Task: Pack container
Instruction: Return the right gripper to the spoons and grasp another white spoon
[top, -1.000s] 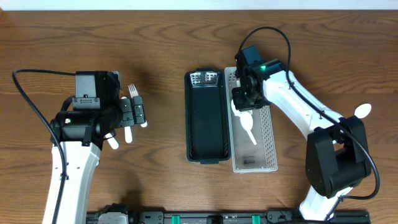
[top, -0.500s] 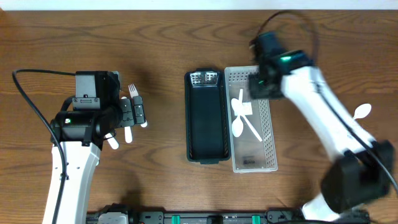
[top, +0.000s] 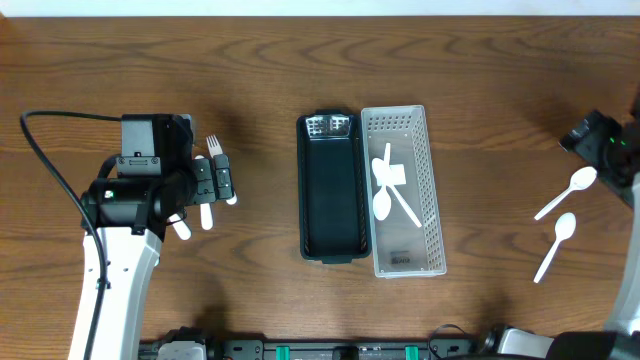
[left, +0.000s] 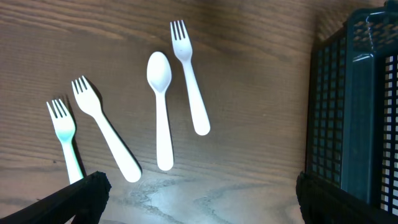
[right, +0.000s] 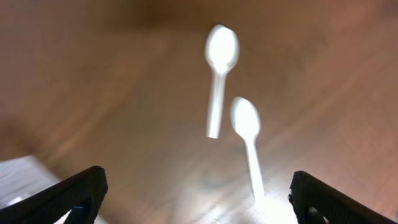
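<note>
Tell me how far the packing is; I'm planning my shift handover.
Done: white plastic spoons lie in the white perforated basket. In hand: nothing; the left gripper and right gripper are open. Left: two loose white spoons at right, three white forks and a spoon at left; the black mesh basket looks empty.

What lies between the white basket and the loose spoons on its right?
Only bare table separates white basket and loose spoons; overhead view shows it.
</note>
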